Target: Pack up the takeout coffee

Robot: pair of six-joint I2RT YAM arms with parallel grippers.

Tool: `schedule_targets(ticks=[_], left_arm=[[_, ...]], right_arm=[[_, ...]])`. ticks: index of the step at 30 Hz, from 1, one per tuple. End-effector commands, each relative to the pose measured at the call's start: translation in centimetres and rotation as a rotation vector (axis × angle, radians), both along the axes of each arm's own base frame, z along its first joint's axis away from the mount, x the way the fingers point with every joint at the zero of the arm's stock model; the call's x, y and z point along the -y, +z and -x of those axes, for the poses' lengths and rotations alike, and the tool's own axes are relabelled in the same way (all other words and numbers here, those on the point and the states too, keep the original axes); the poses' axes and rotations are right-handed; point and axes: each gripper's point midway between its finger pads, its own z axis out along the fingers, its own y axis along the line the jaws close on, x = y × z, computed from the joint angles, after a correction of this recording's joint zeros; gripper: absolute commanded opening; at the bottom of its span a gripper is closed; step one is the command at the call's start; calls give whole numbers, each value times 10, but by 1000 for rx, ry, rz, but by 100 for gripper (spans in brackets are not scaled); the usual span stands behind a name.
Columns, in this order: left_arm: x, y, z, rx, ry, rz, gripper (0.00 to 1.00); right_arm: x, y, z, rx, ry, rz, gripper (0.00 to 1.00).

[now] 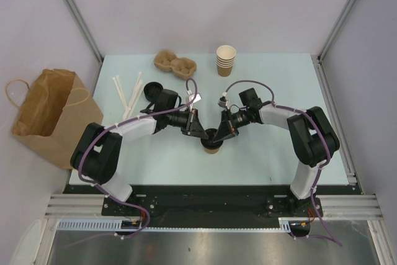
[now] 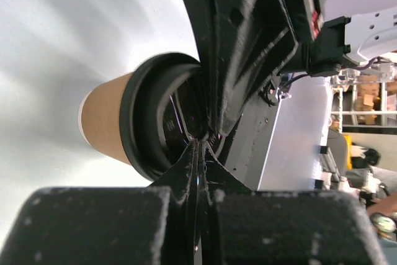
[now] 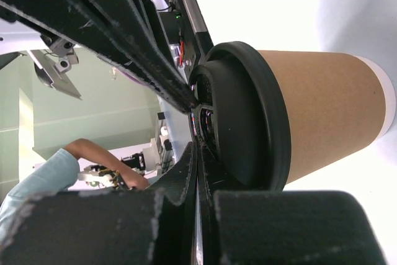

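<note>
The takeout coffee [image 1: 212, 146] is a tan paper cup with a black lid [image 1: 213, 136], standing upright on the table's middle front. My left gripper [image 1: 202, 132] is shut, and its tips rest on the lid's left side. My right gripper [image 1: 222, 133] is shut, and its tips rest on the lid's right side. In the left wrist view the closed left gripper [image 2: 201, 142] touches the lid [image 2: 146, 116] of the cup [image 2: 102, 119]. In the right wrist view the closed right gripper [image 3: 196, 144] meets the lid [image 3: 248, 116] on the cup [image 3: 322, 113]. Nothing is between either pair of jaws.
A brown paper bag [image 1: 46, 113] stands open off the table's left edge. A cardboard cup carrier [image 1: 175, 64] and a stack of lidless cups [image 1: 226, 60] are at the back. A loose black lid [image 1: 152, 90] and white stirrers [image 1: 127, 94] lie at the left.
</note>
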Motion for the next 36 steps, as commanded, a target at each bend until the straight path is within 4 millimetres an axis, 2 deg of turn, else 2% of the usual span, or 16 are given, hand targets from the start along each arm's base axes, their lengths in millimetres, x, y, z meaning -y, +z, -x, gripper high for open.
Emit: schedule_targets(ticks=[1, 6, 10, 12, 15, 21, 24, 28, 33, 36], left_arm=[[2, 31, 3, 144, -7, 81, 0], [2, 50, 10, 162, -21, 122, 0], [3, 61, 12, 165, -26, 149, 0], [2, 69, 14, 175, -39, 170, 0], [2, 82, 15, 185, -45, 199, 0], [0, 101, 21, 247, -50, 224, 0], [3, 107, 24, 300, -67, 231, 0], [15, 100, 30, 371, -120, 209, 0], [28, 91, 30, 387, -132, 210, 0], [38, 92, 30, 382, -136, 231, 0]], right_arm=[[20, -84, -9, 83, -106, 304, 0], [0, -38, -7, 81, -86, 138, 0], [-12, 6, -14, 96, -103, 8, 0], [-16, 21, -16, 79, -108, -37, 0], [-14, 31, -16, 70, -110, -58, 0], [-14, 37, -27, 62, -140, -83, 0], [-16, 26, -31, 36, -156, -64, 0], [-17, 17, -36, 26, -174, -49, 0], [-16, -1, -25, 38, -149, 12, 0], [-14, -10, -24, 41, -145, 37, 0]])
